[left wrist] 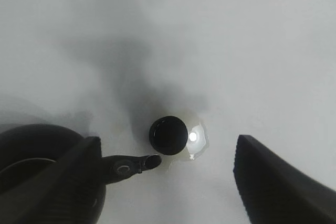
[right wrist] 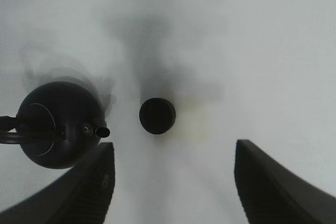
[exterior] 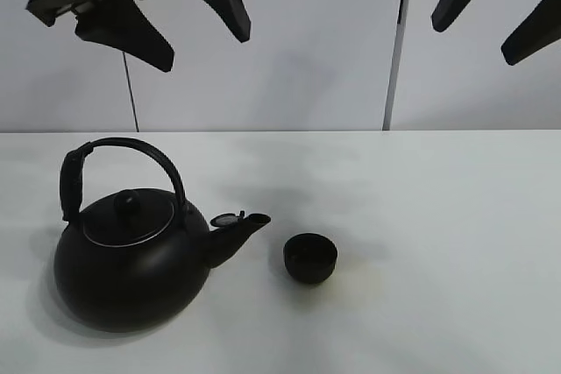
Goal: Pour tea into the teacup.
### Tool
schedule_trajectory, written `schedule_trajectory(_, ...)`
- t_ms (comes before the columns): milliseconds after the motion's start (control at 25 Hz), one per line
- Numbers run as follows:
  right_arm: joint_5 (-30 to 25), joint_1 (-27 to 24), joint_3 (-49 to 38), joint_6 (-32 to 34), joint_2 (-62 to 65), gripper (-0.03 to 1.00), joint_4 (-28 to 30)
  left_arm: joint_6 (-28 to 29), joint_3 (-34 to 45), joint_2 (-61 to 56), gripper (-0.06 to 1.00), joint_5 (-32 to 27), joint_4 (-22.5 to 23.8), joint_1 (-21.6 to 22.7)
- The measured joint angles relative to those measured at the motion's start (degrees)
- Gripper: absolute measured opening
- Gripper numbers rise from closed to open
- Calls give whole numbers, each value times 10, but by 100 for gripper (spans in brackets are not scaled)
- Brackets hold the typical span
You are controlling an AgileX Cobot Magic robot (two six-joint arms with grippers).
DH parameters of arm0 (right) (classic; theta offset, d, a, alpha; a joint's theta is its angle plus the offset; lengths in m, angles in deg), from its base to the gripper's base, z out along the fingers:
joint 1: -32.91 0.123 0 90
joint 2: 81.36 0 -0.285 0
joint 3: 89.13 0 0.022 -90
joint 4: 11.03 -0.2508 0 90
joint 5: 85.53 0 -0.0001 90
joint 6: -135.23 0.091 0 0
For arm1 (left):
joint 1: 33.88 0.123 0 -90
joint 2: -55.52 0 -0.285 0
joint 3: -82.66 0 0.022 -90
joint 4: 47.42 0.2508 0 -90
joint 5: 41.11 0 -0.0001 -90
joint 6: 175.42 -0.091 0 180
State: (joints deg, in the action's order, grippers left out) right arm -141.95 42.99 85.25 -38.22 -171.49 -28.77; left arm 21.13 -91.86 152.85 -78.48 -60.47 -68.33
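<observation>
The small black teacup (exterior: 310, 257) stands upright on the white table, just right of the kettle's spout (exterior: 250, 225) and apart from it. The big black kettle (exterior: 131, 260) sits upright at the left with its lid on and its handle arched up. My left gripper (exterior: 203, 50) hangs high above the kettle, open and empty; in the left wrist view its fingers (left wrist: 262, 182) frame the teacup (left wrist: 168, 135) far below. My right gripper (exterior: 473, 44) hangs high at the right, open and empty, looking down on the teacup (right wrist: 157, 115) and the kettle (right wrist: 58, 124).
A small shiny wet patch (left wrist: 194, 137) lies on the table (exterior: 456, 243) against the teacup's side. A white wall with a dark vertical seam (exterior: 394, 41) stands behind, and a thin cable (exterior: 131, 94) hangs at the back left.
</observation>
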Motion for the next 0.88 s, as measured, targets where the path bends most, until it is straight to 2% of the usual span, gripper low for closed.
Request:
schedule_trajectory(200,-26,0,0,-2,0,45,0,2,-14,6,51,-48,-56,33)
schedule_trajectory(400,-64,0,0,-2,0,45,1,-7,-14,6,51,-84,-83,46)
schedule_trajectory(880,-76,0,0,-3,0,45,2,-12,-14,6,51,-88,-92,46)
